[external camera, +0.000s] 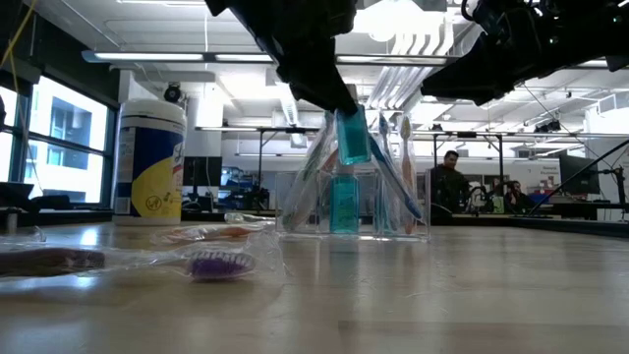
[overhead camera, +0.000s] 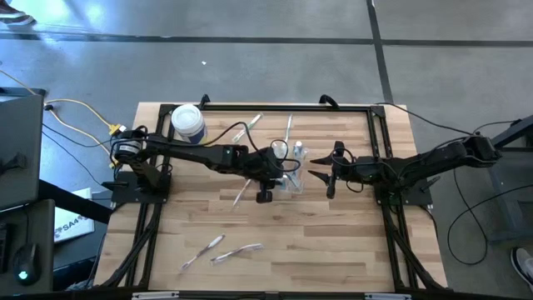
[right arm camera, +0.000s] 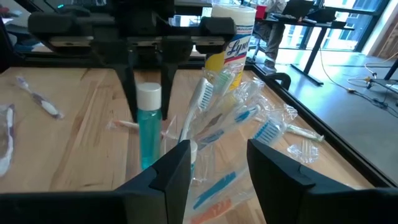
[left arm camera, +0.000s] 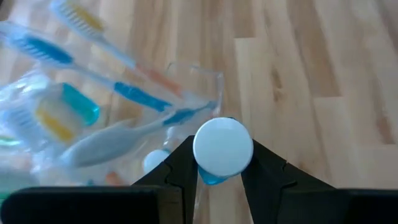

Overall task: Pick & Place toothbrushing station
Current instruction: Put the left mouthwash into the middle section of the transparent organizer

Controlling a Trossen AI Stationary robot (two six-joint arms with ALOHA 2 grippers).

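Bottle (left arm camera: 222, 148) in left hand (left arm camera: 219, 171); probably mouthwash.
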